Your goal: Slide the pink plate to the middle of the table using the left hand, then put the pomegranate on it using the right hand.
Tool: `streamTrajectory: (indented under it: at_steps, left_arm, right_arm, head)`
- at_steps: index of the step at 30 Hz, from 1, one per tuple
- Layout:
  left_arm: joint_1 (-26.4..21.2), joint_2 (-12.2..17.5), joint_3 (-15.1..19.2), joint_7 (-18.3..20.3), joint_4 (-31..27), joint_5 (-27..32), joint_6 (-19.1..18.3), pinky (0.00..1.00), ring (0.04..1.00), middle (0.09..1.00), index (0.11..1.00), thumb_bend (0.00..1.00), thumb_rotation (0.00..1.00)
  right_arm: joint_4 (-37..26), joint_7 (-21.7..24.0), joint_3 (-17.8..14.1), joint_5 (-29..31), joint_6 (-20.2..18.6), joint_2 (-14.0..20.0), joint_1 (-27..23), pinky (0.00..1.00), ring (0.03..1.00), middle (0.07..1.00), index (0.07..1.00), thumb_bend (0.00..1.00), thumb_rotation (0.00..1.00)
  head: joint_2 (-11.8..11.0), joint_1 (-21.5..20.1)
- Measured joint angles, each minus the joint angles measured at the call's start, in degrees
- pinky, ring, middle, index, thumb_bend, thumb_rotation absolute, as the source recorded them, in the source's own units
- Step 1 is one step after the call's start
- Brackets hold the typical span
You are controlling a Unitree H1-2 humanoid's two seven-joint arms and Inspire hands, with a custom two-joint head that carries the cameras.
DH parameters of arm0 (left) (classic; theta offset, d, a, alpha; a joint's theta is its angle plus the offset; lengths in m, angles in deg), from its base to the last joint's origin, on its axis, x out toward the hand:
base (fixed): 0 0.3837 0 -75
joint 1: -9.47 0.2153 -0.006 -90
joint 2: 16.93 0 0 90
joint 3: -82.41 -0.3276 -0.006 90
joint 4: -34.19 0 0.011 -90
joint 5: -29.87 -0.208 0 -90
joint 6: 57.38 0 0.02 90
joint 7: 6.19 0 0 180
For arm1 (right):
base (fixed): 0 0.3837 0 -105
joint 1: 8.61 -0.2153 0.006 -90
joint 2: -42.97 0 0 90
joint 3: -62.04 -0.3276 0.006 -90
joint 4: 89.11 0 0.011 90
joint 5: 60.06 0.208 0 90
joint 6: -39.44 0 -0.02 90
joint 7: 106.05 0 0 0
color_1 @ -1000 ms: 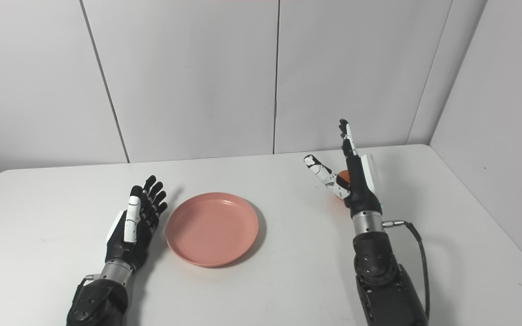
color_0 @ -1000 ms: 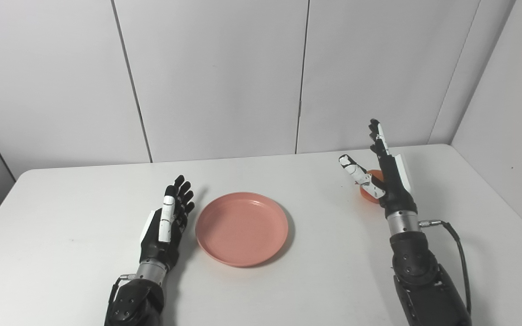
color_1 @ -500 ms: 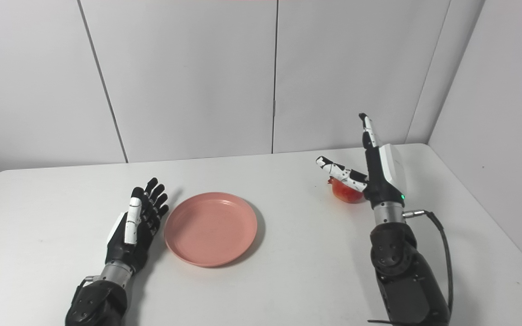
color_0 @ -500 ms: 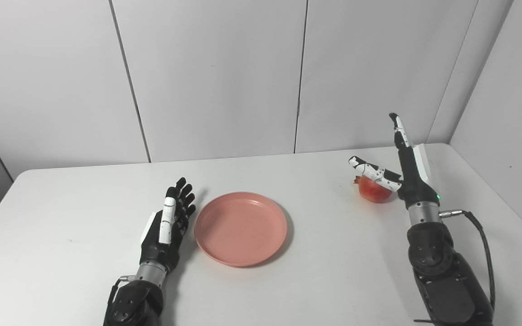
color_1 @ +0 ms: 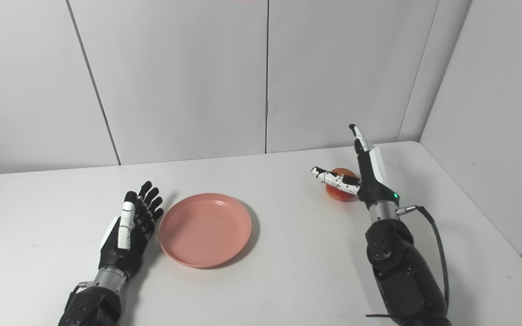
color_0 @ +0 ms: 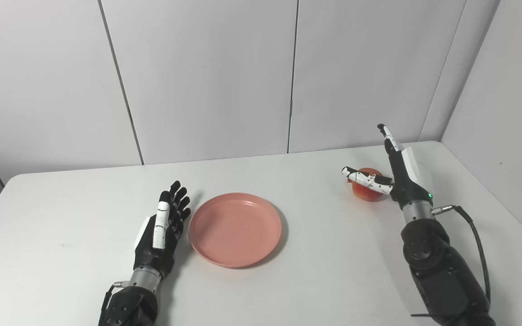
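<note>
The pink plate (color_0: 235, 228) lies flat near the middle of the white table (color_0: 61, 226). My left hand (color_0: 161, 228) rests open just left of its rim, fingers stretched toward the far wall. A red pomegranate (color_0: 366, 185) sits on the table at the right. My right hand (color_0: 394, 174) is open beside it, palm at the fruit's right side, thumb reaching across its near top and fingers pointing up and away. The fingers are not closed round the fruit.
Grey wall panels (color_0: 197, 77) rise just behind the table's far edge, and a side wall (color_0: 505, 90) stands close on the right. A black cable (color_0: 474, 235) loops from my right wrist over the table.
My right hand swung right and forward from in front of the pomegranate to its right side, then lowered, thumb now over the fruit. The camera shifted slightly. The left hand and plate stayed put.
</note>
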Motion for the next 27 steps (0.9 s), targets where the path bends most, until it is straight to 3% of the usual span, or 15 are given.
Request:
streamTrajectory:
  at_steps: [8,16,27]
  left_arm:
    - [0.2,0.0,0.0,0.3,-0.2,0.0,-0.2,1.00,0.999,1.000,1.000,0.65,1.00]
    - [0.2,0.0,-0.1,0.4,-0.2,0.0,-0.2,1.00,1.000,1.000,1.000,0.65,1.00]
    - [0.2,0.0,-0.1,0.4,-0.3,0.0,-0.2,1.00,1.000,1.000,1.000,0.65,1.00]
  right_arm:
    - [1.9,1.3,1.0,0.0,-2.4,0.9,-0.7,0.83,0.914,0.934,0.944,0.93,0.43]
    - [5.4,1.5,1.8,1.1,-2.4,1.0,-1.0,0.83,0.914,0.925,0.932,0.96,0.37]
    - [6.4,1.5,3.4,1.7,-2.3,1.3,-1.2,0.79,0.870,0.889,0.900,0.90,0.19]
  head:
    - [0.3,0.1]
    - [0.3,0.3]
    - [0.4,0.4]
